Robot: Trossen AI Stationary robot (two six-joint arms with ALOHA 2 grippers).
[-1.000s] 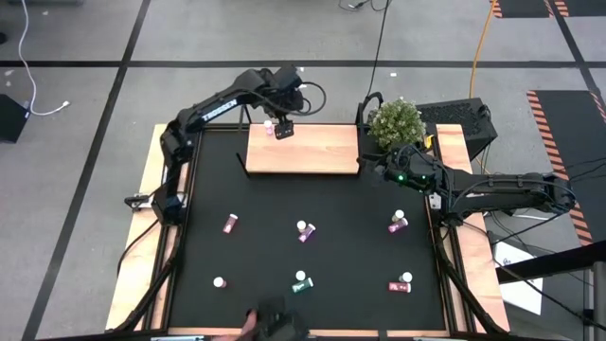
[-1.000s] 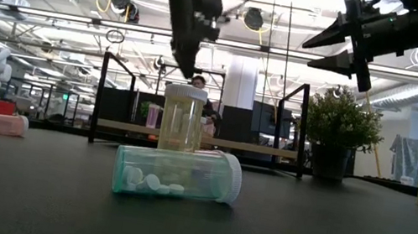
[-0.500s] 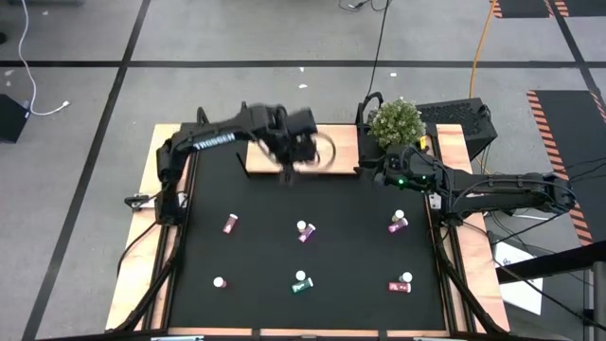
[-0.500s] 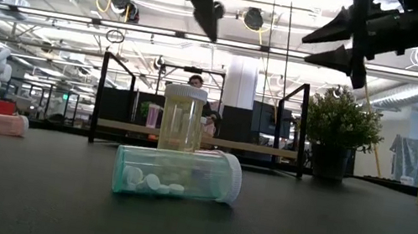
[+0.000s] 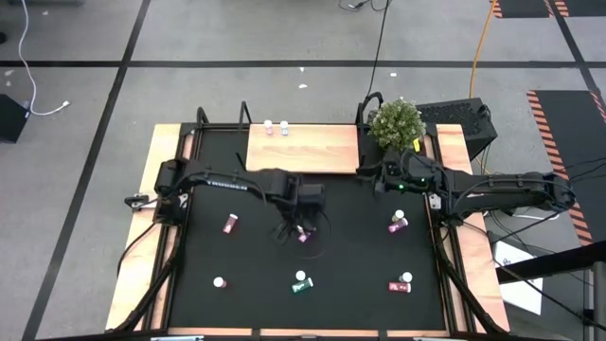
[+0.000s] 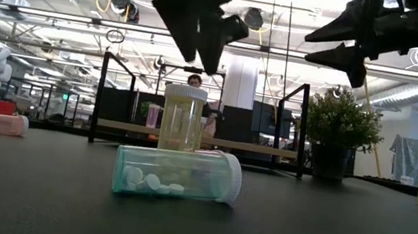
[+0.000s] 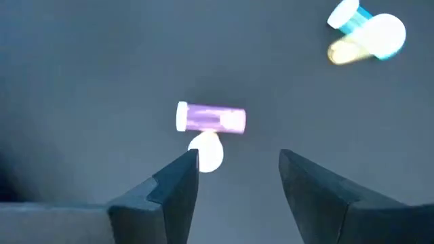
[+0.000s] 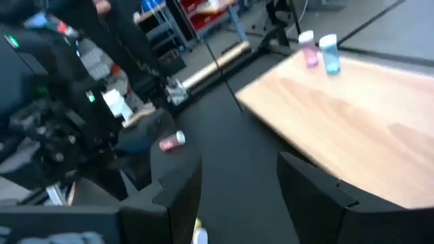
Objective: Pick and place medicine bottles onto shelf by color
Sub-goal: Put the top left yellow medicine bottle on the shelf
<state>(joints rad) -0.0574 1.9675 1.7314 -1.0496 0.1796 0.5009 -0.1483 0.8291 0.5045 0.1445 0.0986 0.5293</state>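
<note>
My left gripper (image 5: 299, 224) is open and empty above the middle of the table. Just past its fingertips a magenta bottle (image 7: 210, 117) lies on its side, with a white-capped upright bottle (image 7: 207, 152) next to it. My right gripper (image 5: 372, 176) is open and empty, hovering by the right end of the light-wood shelf (image 5: 308, 152). A pink bottle (image 8: 308, 49) and a blue bottle (image 8: 330, 53) stand upright at the shelf's far edge. A green bottle (image 6: 178, 173) lies on its side near the front, and a yellow one (image 6: 181, 119) stands behind it.
More bottles lie on the black tabletop: pink at the left (image 5: 229, 224), a white-capped one at the near left (image 5: 219, 281), magenta at the right (image 5: 397, 224), red at the near right (image 5: 401, 281). A potted plant (image 5: 395, 121) stands beside the shelf's right end.
My left gripper has left the shelf's far edge and swung toward the table's near edge, and it has come down over the magenta bottle at mid-table. A second bottle now stands on the shelf where the gripper was.
</note>
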